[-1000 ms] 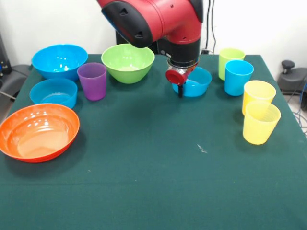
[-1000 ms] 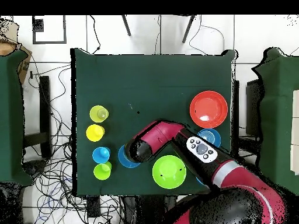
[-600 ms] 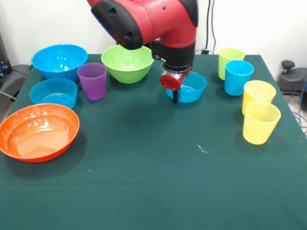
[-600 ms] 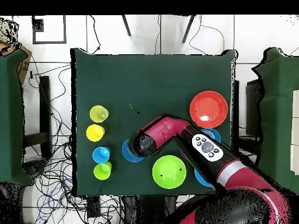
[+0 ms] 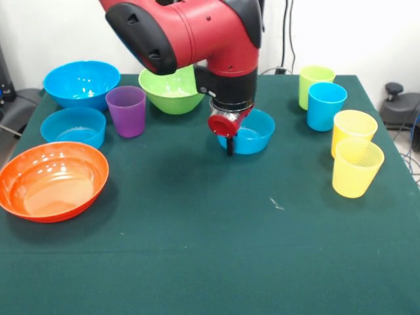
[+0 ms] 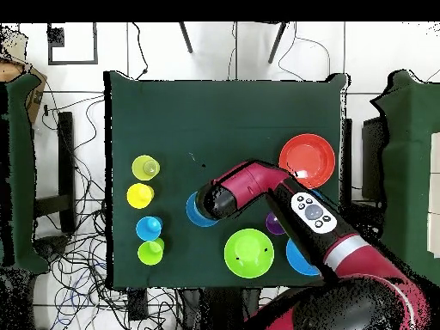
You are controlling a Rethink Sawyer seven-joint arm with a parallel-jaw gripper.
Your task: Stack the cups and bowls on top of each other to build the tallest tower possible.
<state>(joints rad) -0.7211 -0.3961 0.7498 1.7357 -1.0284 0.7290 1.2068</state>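
My gripper point(image 5: 230, 143) is shut on the near rim of a small blue bowl point(image 5: 254, 133) at the middle of the green table; the arm hides it in the overhead view, where only the bowl's edge point(image 6: 194, 210) shows. Whether the bowl touches the cloth I cannot tell. At the left stand the purple cup point(image 5: 126, 110), a second small blue bowl point(image 5: 73, 126), the large blue bowl point(image 5: 82, 82) and the orange bowl point(image 5: 52, 180). The lime green bowl point(image 5: 172, 88) sits behind the arm. Green point(image 5: 315, 82), blue point(image 5: 326, 105) and two yellow cups point(image 5: 356, 167) stand at the right. Nothing is stacked.
The dark green cloth point(image 5: 216, 249) covers the table to its front edge. In the overhead view, cables lie on the floor point(image 6: 82, 129) beside the table and other green tables point(image 6: 412, 155) flank it.
The gripper has moved left and toward the table's front, carrying the small blue bowl with it, away from the green and blue cups. Nothing else moved.
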